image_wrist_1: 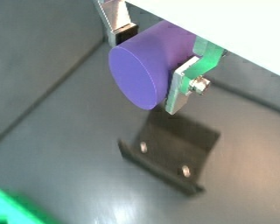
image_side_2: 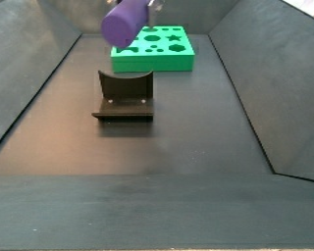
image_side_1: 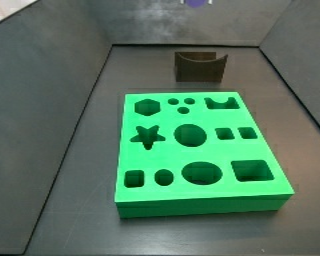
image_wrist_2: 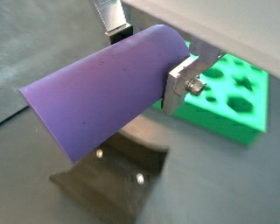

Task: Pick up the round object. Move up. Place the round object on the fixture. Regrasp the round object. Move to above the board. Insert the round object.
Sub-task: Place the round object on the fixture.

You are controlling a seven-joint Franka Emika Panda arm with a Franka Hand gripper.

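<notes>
My gripper (image_wrist_1: pixel 152 61) is shut on the round object (image_wrist_1: pixel 143 74), a purple cylinder lying sideways between the silver fingers in both wrist views (image_wrist_2: pixel 108 96). It hangs in the air above the fixture (image_wrist_1: pixel 171 150), a dark block with a U-shaped notch on the floor, which also shows beneath it in a wrist view (image_wrist_2: pixel 113 179). In a side view the cylinder (image_side_2: pixel 125 20) is high above the fixture (image_side_2: pixel 125 95), with the green board (image_side_2: pixel 153 46) behind. In a side view only the cylinder's bottom edge (image_side_1: pixel 196 3) shows, above the fixture (image_side_1: pixel 199 65) and board (image_side_1: pixel 196 150).
Dark sloping walls enclose the grey floor on all sides. The board (image_wrist_2: pixel 230 96) lies flat beyond the fixture, and its corner shows in a wrist view (image_wrist_1: pixel 8 208). Its cut-out holes are empty.
</notes>
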